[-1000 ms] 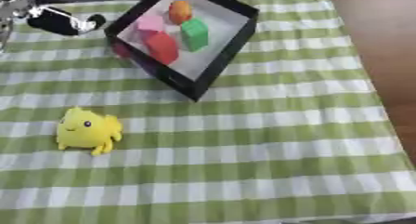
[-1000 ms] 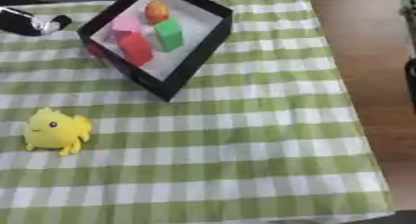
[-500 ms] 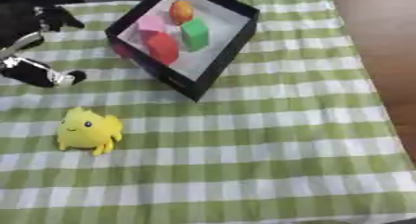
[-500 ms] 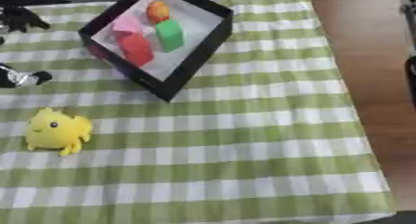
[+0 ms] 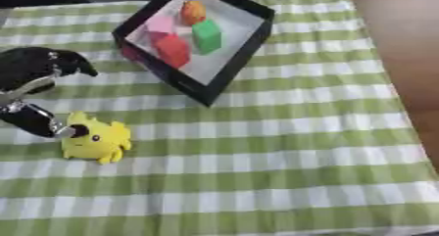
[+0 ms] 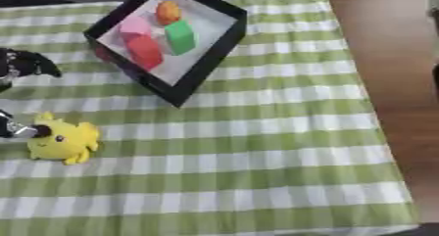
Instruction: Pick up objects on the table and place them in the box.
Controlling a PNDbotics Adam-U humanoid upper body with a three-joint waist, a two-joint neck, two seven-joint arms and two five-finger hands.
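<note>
The left hand [image 5: 34,95] was spread wide at the table's left edge, one fingertip apparently touching the yellow toy [image 5: 96,140] lying just right of it, near the box [image 5: 221,76].

Left eye view: looks steeply down from the robot's head onto the green checked cloth [image 5: 257,171], black box [image 5: 225,68] at upper centre of frame.
Right eye view: same downward look, set slightly rightward; more bare wooden table [image 6: 386,83] at right edge.
Nearness: close; cloth fills most of each frame.
Tilt: cloth stripes run slightly askew.
Shared: box, yellow toy [image 5: 96,141] at lower left, left hand [image 5: 34,90] at left edge.
</note>
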